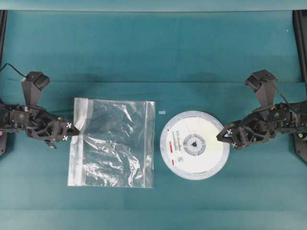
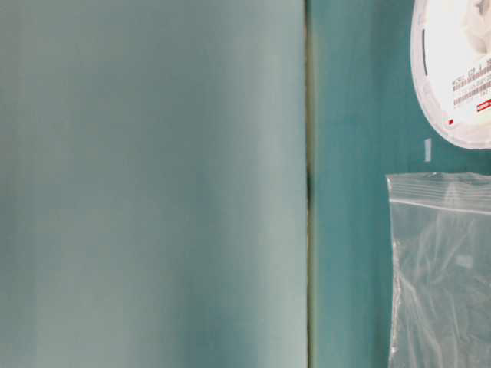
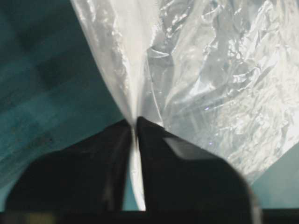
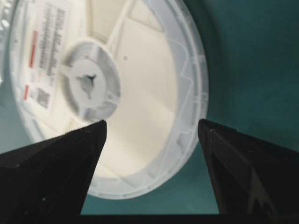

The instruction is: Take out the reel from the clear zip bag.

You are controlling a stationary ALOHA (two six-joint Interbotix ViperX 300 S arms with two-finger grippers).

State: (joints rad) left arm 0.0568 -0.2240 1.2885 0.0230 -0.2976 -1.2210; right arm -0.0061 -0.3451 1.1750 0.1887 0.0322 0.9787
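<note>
The reel (image 1: pixel 194 144) lies flat on the bench (image 1: pixel 230 191), outside the clear zip bag (image 1: pixel 112 143) to its left. It looks stiff, light; best taken by its rim. The right claw (image 1: pixel 227 139) gapes over that rim; the left claw (image 1: pixel 70 132) seemingly pinches the bag's edge.

The reel (image 1: pixel 194 144), a flat white disc with grey hub and red-marked label, lies outside the bag, its rim under the right gripper's (image 1: pixel 225 138) spread tips. The clear zip bag (image 1: pixel 112 143), crinkled and empty, lies flat, its edge between the left gripper's (image 1: pixel 72 132) tips.
</note>
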